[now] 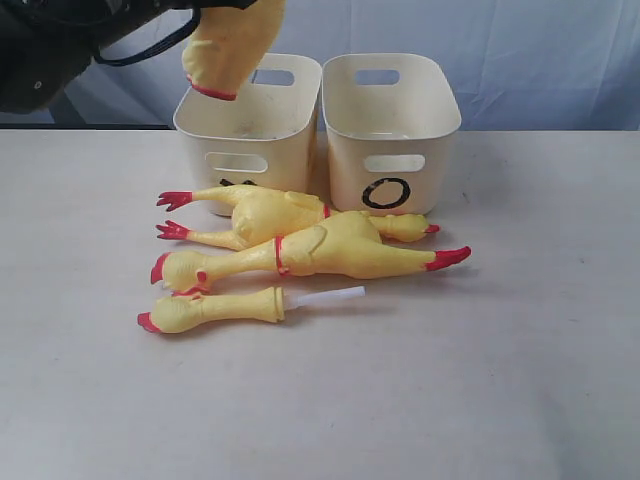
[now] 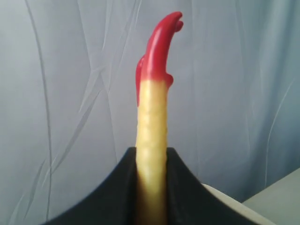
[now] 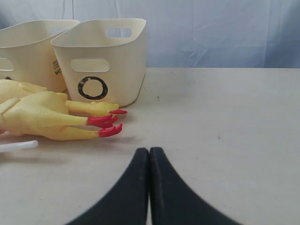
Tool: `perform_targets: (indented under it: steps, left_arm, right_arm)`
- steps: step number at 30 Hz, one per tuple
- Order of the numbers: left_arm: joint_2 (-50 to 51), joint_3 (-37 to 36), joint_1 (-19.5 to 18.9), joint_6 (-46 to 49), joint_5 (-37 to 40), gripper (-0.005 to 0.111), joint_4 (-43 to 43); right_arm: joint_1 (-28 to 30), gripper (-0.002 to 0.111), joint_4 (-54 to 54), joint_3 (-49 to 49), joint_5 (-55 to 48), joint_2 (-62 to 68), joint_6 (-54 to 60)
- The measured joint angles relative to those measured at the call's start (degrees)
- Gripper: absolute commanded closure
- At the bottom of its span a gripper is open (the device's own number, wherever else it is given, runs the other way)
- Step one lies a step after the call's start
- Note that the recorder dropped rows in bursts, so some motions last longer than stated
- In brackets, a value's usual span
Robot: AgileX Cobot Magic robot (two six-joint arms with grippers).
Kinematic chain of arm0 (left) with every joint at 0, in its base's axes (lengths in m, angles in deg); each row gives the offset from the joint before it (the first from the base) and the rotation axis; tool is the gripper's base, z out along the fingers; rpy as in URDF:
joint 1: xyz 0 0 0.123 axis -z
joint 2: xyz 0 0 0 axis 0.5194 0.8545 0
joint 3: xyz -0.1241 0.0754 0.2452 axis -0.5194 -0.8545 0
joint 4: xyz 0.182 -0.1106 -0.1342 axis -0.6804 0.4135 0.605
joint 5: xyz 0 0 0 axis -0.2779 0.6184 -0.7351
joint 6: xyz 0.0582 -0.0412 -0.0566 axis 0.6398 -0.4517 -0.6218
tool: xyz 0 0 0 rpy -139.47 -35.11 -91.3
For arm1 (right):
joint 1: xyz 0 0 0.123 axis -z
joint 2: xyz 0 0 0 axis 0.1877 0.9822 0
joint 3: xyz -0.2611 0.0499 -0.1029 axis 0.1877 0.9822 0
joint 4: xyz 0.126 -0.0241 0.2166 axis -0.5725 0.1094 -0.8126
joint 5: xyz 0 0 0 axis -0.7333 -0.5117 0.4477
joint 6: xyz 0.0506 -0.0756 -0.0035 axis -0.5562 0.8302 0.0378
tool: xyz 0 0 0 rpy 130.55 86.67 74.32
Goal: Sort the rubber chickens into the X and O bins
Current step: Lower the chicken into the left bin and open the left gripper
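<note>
- Outside camera: headless chicken body [image 1: 235,40] dangles over the X bin [image 1: 270,138], right beside the O bin [image 1: 395,135]; two chickens [image 1: 340,250] and a neck piece [image 1: 215,308] lie in front of the O bin, stretching left.
- Left wrist: left gripper [image 2: 151,161] clamps that body's leg [image 2: 151,117].
- Right wrist: right gripper [image 3: 149,157] pressed shut, empty, low over the table [image 3: 225,117], well apart from the O bin.

This looks like a robot test bench in a lab. A plain pale table [image 1: 520,400] stands before a creased blue-grey cloth backdrop [image 1: 550,60]. A black robot arm [image 1: 40,55] reaches in near a tub [image 1: 345,185] marked X.
</note>
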Motion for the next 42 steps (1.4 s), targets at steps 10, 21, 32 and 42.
perform_targets:
  steps: [10,21,32,42]
  left_arm:
    - [12.3,2.2,-6.1,-5.6,-13.9,0.107,1.2]
    - [22.1,12.7,-6.1,-6.4,-1.8,0.107,1.1]
    - [24.6,14.0,-5.4,-6.9,5.0,0.088,-5.2]
    - [25.8,14.2,-5.2,-6.9,7.1,0.049,-6.8]
  right_arm:
    - [0.0,0.109,0.0,0.0,0.0,0.0,0.0]
    - [0.0,0.109,0.0,0.0,0.0,0.0,0.0]
    - [0.0,0.109,0.0,0.0,0.0,0.0,0.0]
    - [0.0,0.109,0.0,0.0,0.0,0.0,0.0]
